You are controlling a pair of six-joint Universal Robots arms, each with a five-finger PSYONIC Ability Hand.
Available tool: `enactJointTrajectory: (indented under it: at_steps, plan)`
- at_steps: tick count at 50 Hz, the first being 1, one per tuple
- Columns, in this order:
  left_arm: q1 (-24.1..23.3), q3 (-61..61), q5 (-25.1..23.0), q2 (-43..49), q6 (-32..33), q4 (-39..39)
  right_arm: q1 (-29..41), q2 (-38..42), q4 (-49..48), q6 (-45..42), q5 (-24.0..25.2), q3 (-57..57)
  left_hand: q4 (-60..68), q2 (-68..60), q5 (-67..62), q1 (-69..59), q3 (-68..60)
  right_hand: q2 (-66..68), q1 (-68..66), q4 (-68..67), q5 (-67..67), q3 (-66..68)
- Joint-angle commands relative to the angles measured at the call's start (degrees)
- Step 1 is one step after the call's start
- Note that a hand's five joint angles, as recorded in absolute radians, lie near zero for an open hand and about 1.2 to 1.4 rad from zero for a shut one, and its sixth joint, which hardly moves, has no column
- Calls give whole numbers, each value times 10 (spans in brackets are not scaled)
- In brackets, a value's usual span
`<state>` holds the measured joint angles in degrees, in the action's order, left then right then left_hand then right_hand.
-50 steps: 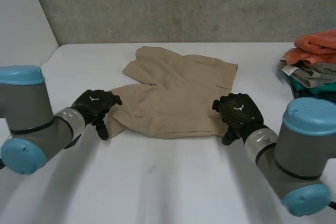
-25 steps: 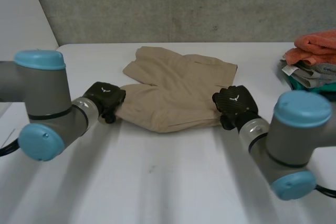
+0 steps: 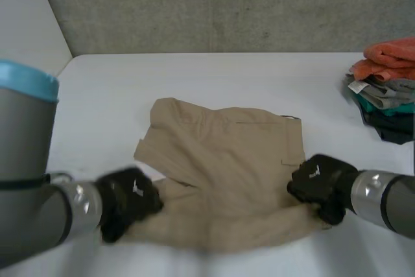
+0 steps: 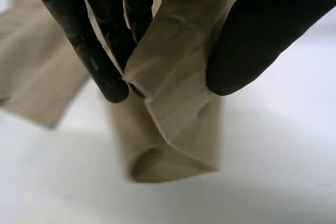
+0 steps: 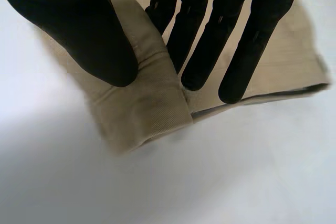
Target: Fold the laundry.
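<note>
Beige shorts [image 3: 224, 173] lie at the middle of the desk [image 3: 194, 76] — left hand [image 3: 130, 200] and right hand [image 3: 324, 183] each pinch a near corner; they are being pulled toward the near edge, no fold begun yet.

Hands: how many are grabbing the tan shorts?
2. The left hand pinches the tan shorts at their near left corner; the right hand pinches their near right corner.

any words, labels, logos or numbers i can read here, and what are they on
No readable words or numbers anywhere.
left robot hand: small white emblem on its back, no letters.
right robot hand: same emblem, blurred.
shorts: no label visible.
pile of folded clothes: too small to tell.
</note>
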<state>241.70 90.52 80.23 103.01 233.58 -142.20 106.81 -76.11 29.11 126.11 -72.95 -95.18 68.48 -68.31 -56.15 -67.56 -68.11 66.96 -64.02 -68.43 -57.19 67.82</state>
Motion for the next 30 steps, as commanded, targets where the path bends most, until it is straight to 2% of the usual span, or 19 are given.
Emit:
enactJointTrajectory:
  at_steps: [1, 5, 11, 15, 20, 21, 22, 24, 25, 26, 30]
  plan:
    - [18, -209, 62, 145, -55, -128, 17, 86, -163, 168, -30, 99, 115, -117, -138, -124, -119, 130, -160, -116, -128, 122]
    - [22, -332, 48, 226, -79, -166, 32, 140, -243, 215, -81, 159, 115, -117, -138, -124, -119, 130, -160, -116, -128, 122]
    - [17, -536, 61, 356, -95, -173, 52, 242, -359, 217, -165, 264, 115, -117, -138, -124, -119, 130, -160, -116, -128, 122]
    - [7, -659, 80, 439, -98, -172, 62, 306, -400, 202, -196, 331, 115, -117, -138, -124, -119, 130, -160, -116, -128, 122]
    - [11, -793, 98, 534, -95, -175, 67, 379, -442, 173, -206, 397, 115, -117, -138, -124, -119, 130, -160, -116, -128, 122]
    - [12, -815, 99, 548, -96, -176, 67, 390, -450, 168, -208, 409, 115, -117, -138, -124, -119, 44, -73, -29, -41, 35]
    - [16, -853, 104, 575, -101, -178, 69, 412, -460, 157, -213, 429, 55, -57, -79, -65, -59, -237, 208, 252, 239, -246]
    - [16, -880, 107, 593, -109, -176, 71, 428, -473, 150, -227, 443, -295, 293, 271, 286, 291, -519, 490, 534, 522, -528]
    - [14, -888, 110, 598, -114, -174, 71, 435, -477, 150, -236, 447, -510, 508, 487, 501, 506, -570, 540, 584, 572, -578]
    - [11, -890, 117, 604, -126, -169, 72, 442, -482, 152, -253, 452, -585, 583, 562, 576, 581, -570, 540, 584, 572, -578]
    - [5, -862, 135, 584, -158, -162, 68, 425, -494, 178, -265, 432, -585, 583, 562, 576, 581, -570, 540, 584, 572, -578]
